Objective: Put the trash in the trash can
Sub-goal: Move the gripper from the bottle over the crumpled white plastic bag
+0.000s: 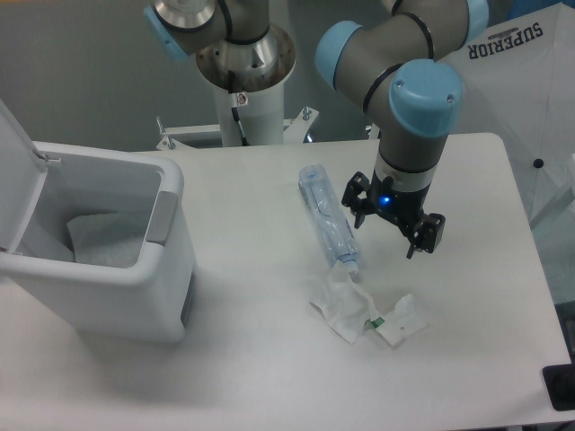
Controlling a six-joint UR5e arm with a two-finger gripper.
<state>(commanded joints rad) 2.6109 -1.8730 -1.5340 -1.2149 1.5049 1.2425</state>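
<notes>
1. Two pieces of trash lie on the white table (252,359): a clear crinkled plastic bottle (328,218) on its side, and a crumpled white wrapper (364,310) with a small green mark, just beside the bottle's lower end (whether they touch, I cannot tell).
2. At the left side of the table stands the white trash can (99,269), with its lid (16,175) raised and a grey tab (160,217) on its rim. Something white lies inside it.
3. The gripper (388,218) hangs above the table just to the right of the bottle, its fingers spread apart and holding nothing.
4. Behind the table I see the white base column (247,99) of the arm and a grey wall (81,72). At the upper right is a white cover (530,108) with the word "SUPERIOR".
</notes>
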